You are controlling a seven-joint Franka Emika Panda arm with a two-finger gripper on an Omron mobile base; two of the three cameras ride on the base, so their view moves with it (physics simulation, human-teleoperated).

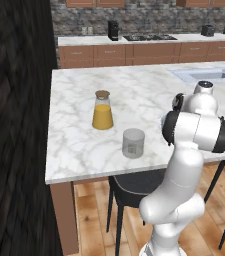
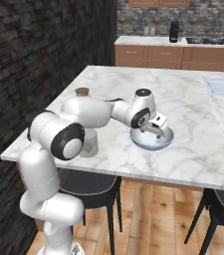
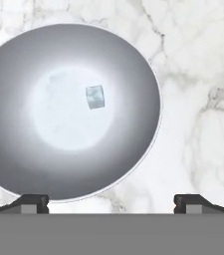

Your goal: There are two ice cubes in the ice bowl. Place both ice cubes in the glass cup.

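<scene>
I see a broad white marble island counter (image 1: 84,145) with grey veining running across both base views. On my right base view the white arm reaches forward over it, and its two-finger gripper (image 2: 156,130) hangs just above the wide, shallow grey metal ice bowl (image 2: 164,141), which sits near the counter's front edge. From the hand view I look straight down into that bowl (image 3: 14,149); the gripper (image 3: 111,201) has its dark fingertips (image 3: 31,201) spread wide apart at the bottom of the picture, released and holding nothing, one tip over the bowl's near rim and the other over bare marble beside it.

To the arm's left on the counter stands the cork-topped glass carafe of orange juice (image 1: 102,111), upright and well apart from the bowl. Nearer the front edge, just beside the carafe and a little towards the arm, stands the short translucent grey-clear glass cup (image 1: 133,143), also upright; I make out a faint pale shape low inside it, but I cannot tell what it is. On my right base view the cup (image 2: 89,144) is partly hidden behind the arm's dark elbow joint.

Smallest of all, one small pale square ice cube (image 3: 95,96) lies near the middle of the bowl's floor, clear of the fingertips.
</scene>
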